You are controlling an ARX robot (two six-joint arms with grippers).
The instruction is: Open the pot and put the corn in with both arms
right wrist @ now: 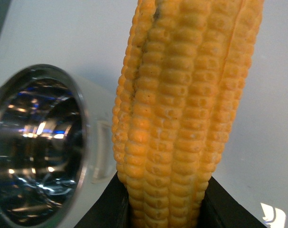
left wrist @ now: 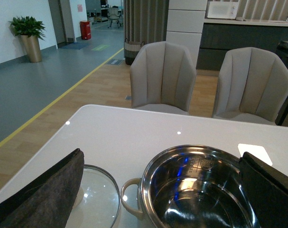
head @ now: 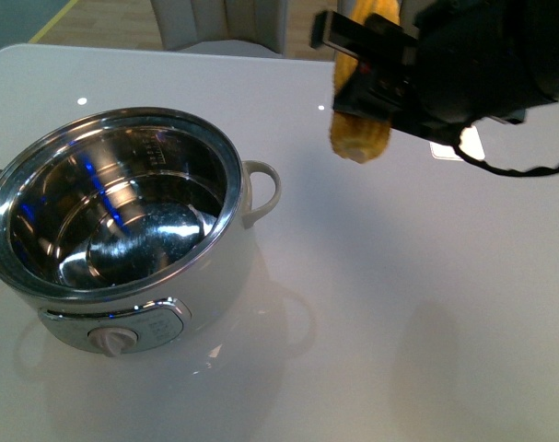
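Pot [head: 122,221]: on white table [head: 426,304], uncovered, steel interior empty. The glass lid [left wrist: 98,199] is set just beside it, freeing the mouth.
Corn [head: 360,138]: clenched upright in right gripper [head: 369,87], held aloft right of the pot for lowering.
Left gripper [left wrist: 161,153]: spread, apparently empty.

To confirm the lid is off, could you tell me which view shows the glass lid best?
The left wrist view: the lid lies flat beside the open pot, partly behind a left finger. The front and right wrist views show no lid.
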